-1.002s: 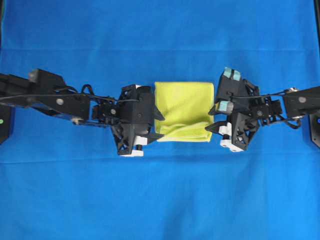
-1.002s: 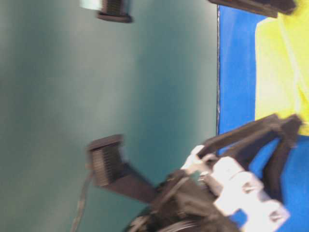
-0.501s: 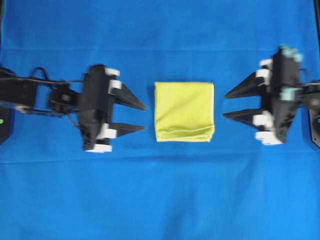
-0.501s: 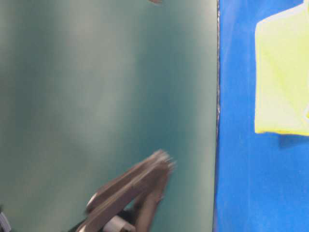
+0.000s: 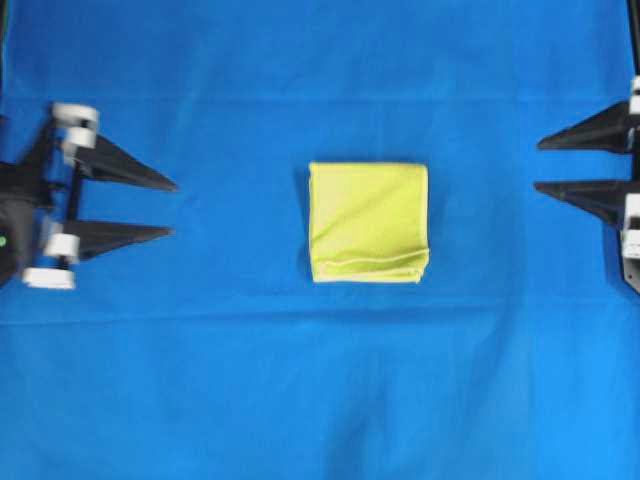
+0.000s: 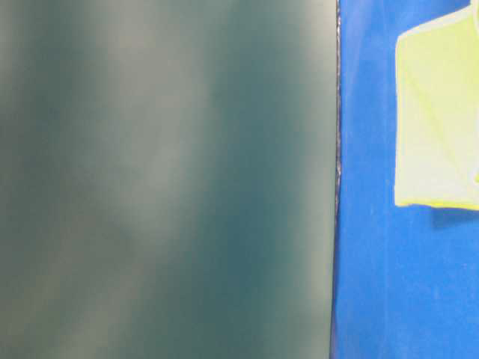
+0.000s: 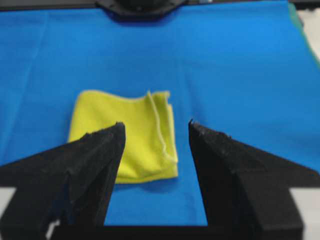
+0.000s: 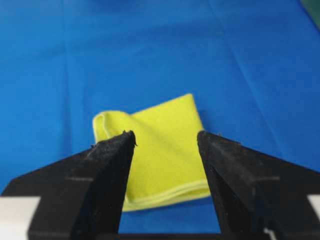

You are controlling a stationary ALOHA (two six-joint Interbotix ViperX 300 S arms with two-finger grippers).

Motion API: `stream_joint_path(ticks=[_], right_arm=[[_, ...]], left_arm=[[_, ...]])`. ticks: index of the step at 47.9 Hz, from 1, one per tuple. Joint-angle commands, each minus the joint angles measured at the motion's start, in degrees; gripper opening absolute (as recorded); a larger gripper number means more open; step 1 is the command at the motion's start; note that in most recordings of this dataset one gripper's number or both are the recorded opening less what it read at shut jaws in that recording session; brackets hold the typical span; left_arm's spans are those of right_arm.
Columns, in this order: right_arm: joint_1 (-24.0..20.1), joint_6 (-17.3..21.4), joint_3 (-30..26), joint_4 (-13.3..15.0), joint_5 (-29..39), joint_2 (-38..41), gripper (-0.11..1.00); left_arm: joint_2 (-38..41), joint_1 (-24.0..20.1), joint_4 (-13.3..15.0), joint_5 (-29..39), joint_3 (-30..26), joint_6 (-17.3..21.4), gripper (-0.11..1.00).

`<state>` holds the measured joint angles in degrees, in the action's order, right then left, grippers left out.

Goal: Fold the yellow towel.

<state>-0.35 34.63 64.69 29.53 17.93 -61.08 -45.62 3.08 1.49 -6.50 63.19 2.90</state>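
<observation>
Lying folded: yellow towel point(image 5: 368, 222), hands apart.

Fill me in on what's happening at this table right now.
A two-armed robot is on a towel-folding job. The yellow towel lies folded into a compact rectangle in the middle of the blue sheet, with nothing touching it. The left gripper and the right gripper sit at opposite edges of the overhead view, both open and empty, pointing toward the towel.
</observation>
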Motion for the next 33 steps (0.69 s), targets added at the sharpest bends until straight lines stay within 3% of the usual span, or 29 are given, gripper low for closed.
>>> stream_joint_path(ticks=[1, 19, 33], right_arm=[[0.62, -0.09, 1.58, 0.26, -1.49, -2.2, 0.58], [5.45, 0.53, 11.78, -0.09, -11.25, -5.45, 0.58], [7.91, 0.53, 12.39, -0.18, -14.06, -3.78, 0.58]], left_arm=[[-4.92, -0.18, 0.09, -0.88, 2.55, 0.09, 0.52], [-20.83, -1.58, 0.09, -1.23, 16.61, 0.0, 0.52], [-23.38, -3.16, 0.18, -1.14, 18.37, -0.18, 0.52]])
